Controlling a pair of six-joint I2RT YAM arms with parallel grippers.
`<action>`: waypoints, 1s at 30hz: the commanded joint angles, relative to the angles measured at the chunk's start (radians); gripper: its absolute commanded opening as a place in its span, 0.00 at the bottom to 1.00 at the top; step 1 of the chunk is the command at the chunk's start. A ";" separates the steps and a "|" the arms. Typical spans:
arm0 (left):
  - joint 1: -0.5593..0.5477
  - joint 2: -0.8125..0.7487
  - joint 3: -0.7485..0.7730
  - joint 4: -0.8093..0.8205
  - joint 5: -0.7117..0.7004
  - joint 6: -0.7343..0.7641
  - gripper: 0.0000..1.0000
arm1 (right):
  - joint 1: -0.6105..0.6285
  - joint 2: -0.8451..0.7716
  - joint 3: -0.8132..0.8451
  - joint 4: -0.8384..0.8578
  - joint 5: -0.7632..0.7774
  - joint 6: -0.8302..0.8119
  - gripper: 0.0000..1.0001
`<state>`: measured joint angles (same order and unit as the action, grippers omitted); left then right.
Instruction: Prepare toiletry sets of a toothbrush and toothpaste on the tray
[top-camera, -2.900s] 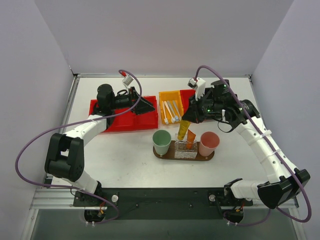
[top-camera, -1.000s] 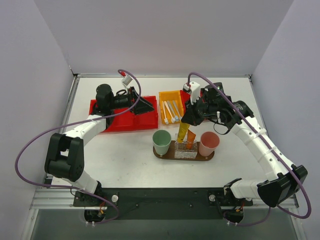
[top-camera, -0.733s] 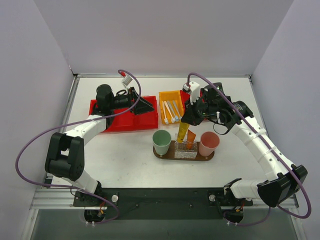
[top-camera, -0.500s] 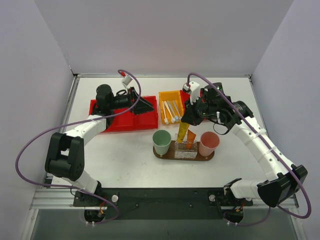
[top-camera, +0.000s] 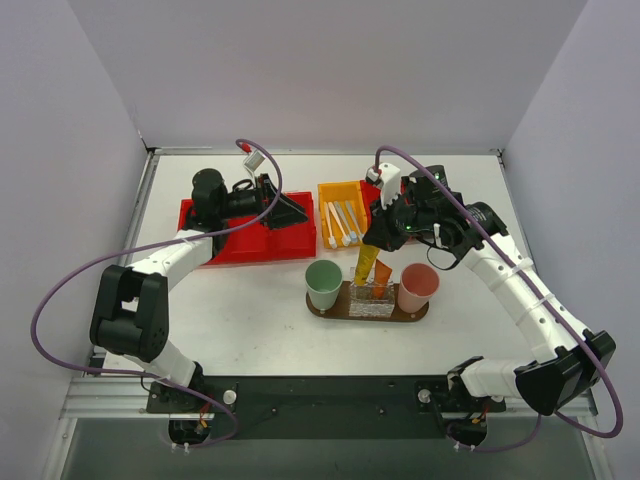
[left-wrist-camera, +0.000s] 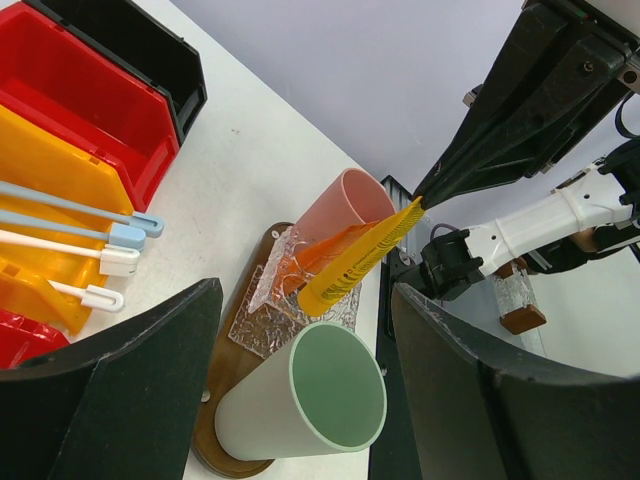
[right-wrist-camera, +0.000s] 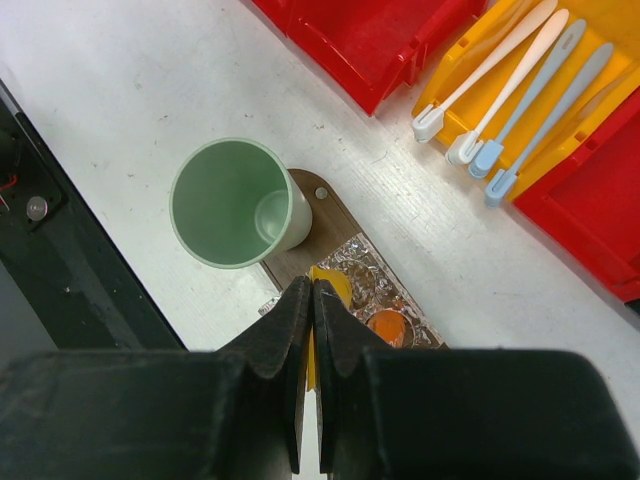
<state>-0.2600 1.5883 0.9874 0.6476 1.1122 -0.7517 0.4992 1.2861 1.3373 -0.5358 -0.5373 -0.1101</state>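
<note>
Since the yellow toothpaste tube (top-camera: 367, 264) is pinched by its flat crimped end in the right fingers (right-wrist-camera: 298, 305), which are clamped tight on it, it hangs cap-down. Its long axis is steeply tilted, with the cap at the mouth of the glass cup (top-camera: 372, 300) mid-tray (top-camera: 318, 308). I'd guess that grip lets it slide in beside the orange tube (top-camera: 382, 275). A green cup (top-camera: 323, 283) and a pink cup (top-camera: 418, 287) flank it. Toothbrushes (top-camera: 343, 222) lie in the yellow bin (top-camera: 330, 192) behind. The left fingers (left-wrist-camera: 140, 380) are spread wide over the red bin (top-camera: 240, 245), holding nothing.

A green cup (top-camera: 323, 283) is standing beneath and left of the right gripper (top-camera: 372, 243); a pink cup (top-camera: 418, 287) is standing beneath, right.
</note>
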 joint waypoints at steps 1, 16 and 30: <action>0.005 0.004 -0.004 0.055 0.024 0.000 0.79 | 0.006 -0.033 -0.001 -0.001 0.003 -0.016 0.00; 0.004 0.007 -0.004 0.060 0.028 -0.003 0.79 | 0.002 -0.041 0.003 -0.003 0.022 -0.023 0.00; 0.005 0.013 -0.004 0.063 0.032 -0.006 0.79 | 0.002 -0.041 0.026 -0.018 0.040 -0.039 0.00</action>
<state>-0.2600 1.5997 0.9783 0.6533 1.1206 -0.7563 0.4992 1.2785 1.3373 -0.5438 -0.5034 -0.1333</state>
